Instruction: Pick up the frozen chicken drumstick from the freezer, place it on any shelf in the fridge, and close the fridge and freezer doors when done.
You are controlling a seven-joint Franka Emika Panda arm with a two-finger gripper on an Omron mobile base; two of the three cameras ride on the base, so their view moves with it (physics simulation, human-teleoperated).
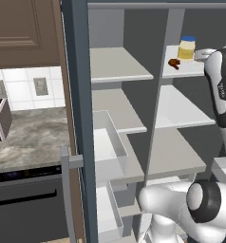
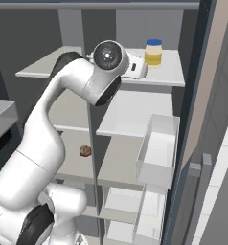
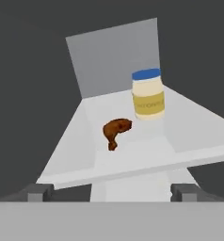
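Blue-lidded jar — label unreadable — beside the frozen chicken drumstick.

Drumstick beside jar on shelf

Brown wall cabinet, white tiled backsplash, marbled grey countertop.

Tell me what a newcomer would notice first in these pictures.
The big white robot arm rises in front of the open slate-blue unit and reaches up to the top right shelf. There a small reddish-brown drumstick lies beside, not touching, a yellow blue-lidded jar. The open end effector sits just short of the shelf edge, holding nothing. Lower down, a rounder tan-brown lump lies on a shelf in the other half.
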